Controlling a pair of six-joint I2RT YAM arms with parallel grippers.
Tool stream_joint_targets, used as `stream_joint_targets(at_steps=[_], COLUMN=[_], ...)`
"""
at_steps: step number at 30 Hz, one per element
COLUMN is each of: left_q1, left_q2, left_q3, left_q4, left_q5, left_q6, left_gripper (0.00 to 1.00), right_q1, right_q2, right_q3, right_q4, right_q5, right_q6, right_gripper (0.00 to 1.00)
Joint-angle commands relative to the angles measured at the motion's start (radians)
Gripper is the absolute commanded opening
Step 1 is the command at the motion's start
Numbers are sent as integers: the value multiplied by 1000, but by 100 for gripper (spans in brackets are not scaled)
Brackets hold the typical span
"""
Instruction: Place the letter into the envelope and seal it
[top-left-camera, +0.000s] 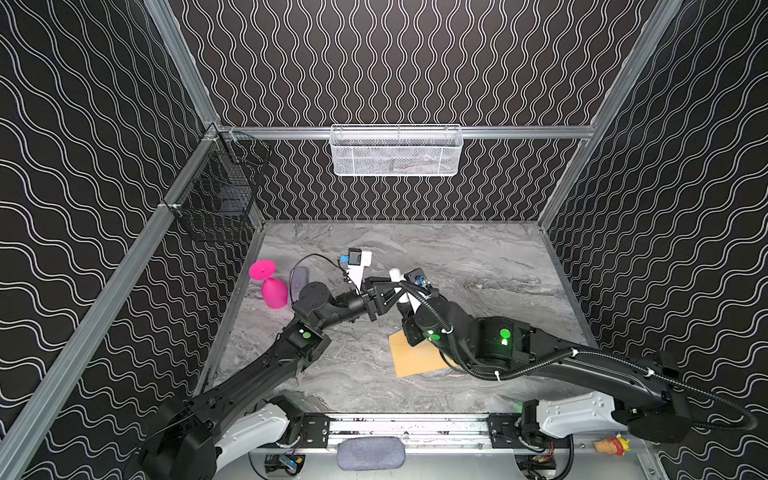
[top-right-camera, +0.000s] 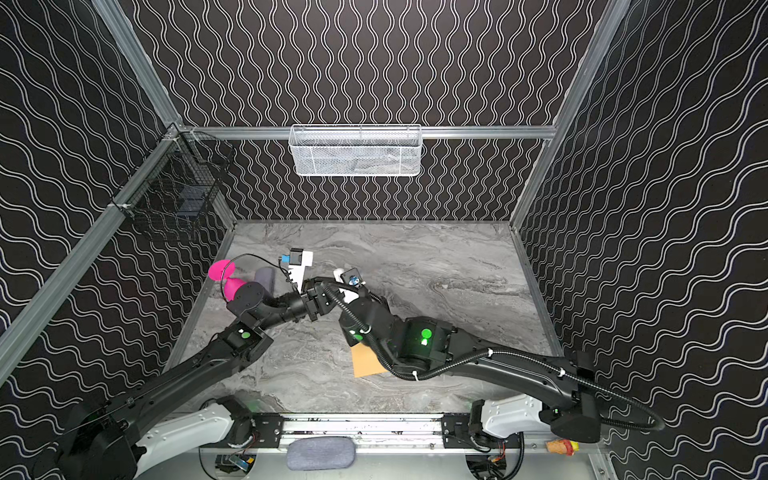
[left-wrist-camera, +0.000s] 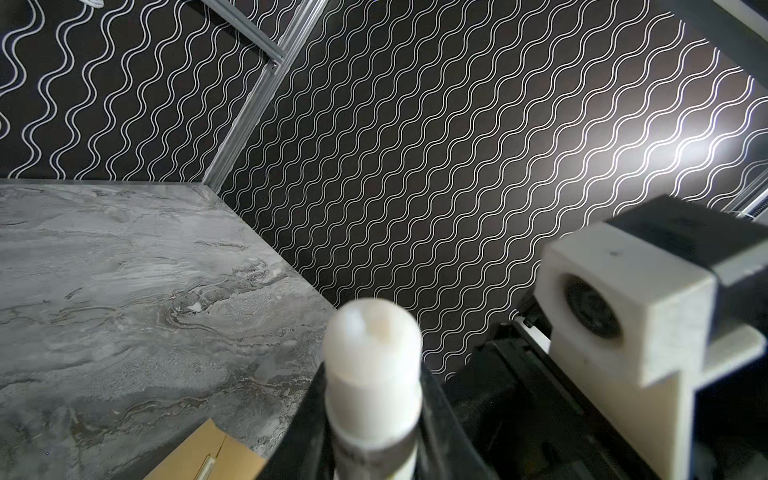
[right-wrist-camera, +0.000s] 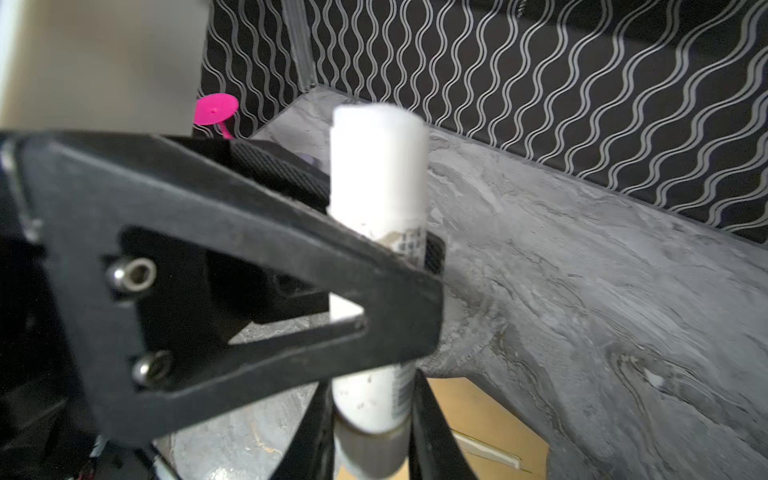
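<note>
Your envelope (top-left-camera: 415, 359) lies flat on the table (top-left-camera: 478, 257), partly under the right arm, with nothing holding it. The letter shows nowhere. It is probably inside already, though you can't confirm that. Sealing looks like what's left. Your right gripper (right-wrist-camera: 372, 440) is clamped on the base of a glue stick (right-wrist-camera: 380, 166), and your left gripper (left-wrist-camera: 372, 415) pinches its upper part, likely to uncap it.
</note>
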Motion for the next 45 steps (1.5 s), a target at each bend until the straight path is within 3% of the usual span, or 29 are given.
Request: stream_joint_targets(at_steps=[1,6,9,12,16,22,25,29,39,45], left_q1=[3,2,5,6,6,6,6,5,-14,-20], left_q2=[4,-3,-3,2,12,55,85,110,129,127], left_q3=[-14,-27,-32,-31,-28,-37,-38,-40,-40,-46], left_q4=[-105,-77,-35,12,100,266,365,447,495,502], left_q5=[-119,-100,-60,-4,63,122,138,145,139,134], left_q6=[36,26,14,-5,-38,-122,-176,-226,-250,-249], left_gripper=[0,0,0,0,0,0,0,0,0,0], right_q1=[42,45,3,-118,-319,-524,-590,-609,-609,-609], right_q2=[12,-54,-167,-295,-422,-480,-484,-463,-332,-258], right_q3=[36,-39,-158,-285,-457,-612,-678,-705,-714,-689], right_q4=[2,98,241,367,536,777,917,1008,1227,1321], right_q5=[172,17,-213,-519,-914,-1279,-1368,-1402,-1446,-1491], right_q6=[62,50,-10,-24,23,157,232,252,315,354], right_gripper=[21,41,58,68,73,74,75,77,76,69])
